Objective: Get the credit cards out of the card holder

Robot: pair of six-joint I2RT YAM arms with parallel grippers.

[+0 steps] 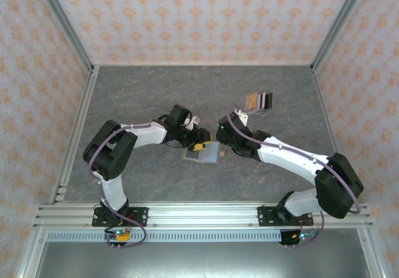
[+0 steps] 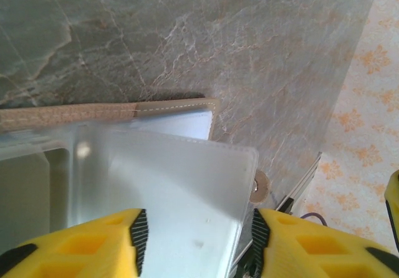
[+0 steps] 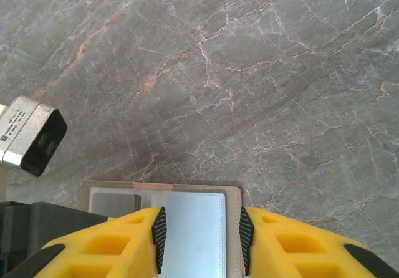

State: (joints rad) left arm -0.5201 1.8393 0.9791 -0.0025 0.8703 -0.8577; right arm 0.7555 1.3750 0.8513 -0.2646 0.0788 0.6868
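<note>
**A:** What's the left gripper (image 2: pixel 196 228) up to?

**B:** Its yellow jaws stand about half apart, and a pale grey-blue panel of the card holder (image 1: pixel 204 154) fills the gap between them. I can't tell whether it is pinching that panel or only hanging over it.

**A:** And the right gripper (image 3: pixel 201 237)?

**B:** Much the same, set a little narrower. The same grey-blue panel shows between its jaws, with the tan border (image 3: pixel 235 219) just inside one fingertip. I can't say whether that one is gripping or hovering either.

**A:** So where does the holder lie from them?

**B:** Right under both. It lies open on the counter (image 1: pixel 156 91) near the middle, with the left gripper coming in from its left end and the right gripper from its right end. Its long axis runs roughly from one gripper to the other, slightly tilted, but both arms are at the same half and the left one is clearly nearer.

**A:** Have any cards come out?

**B:** A small fanned pile that looks like cards (image 1: pixel 259 101) sits farther back on the right, well apart from the holder and on the right arm's side. I can't see whether more remain in the pockets.

**A:** What does the next move depend on?

**B:** I'd say the left gripper backs away while the right one moves in over the holder.
</note>
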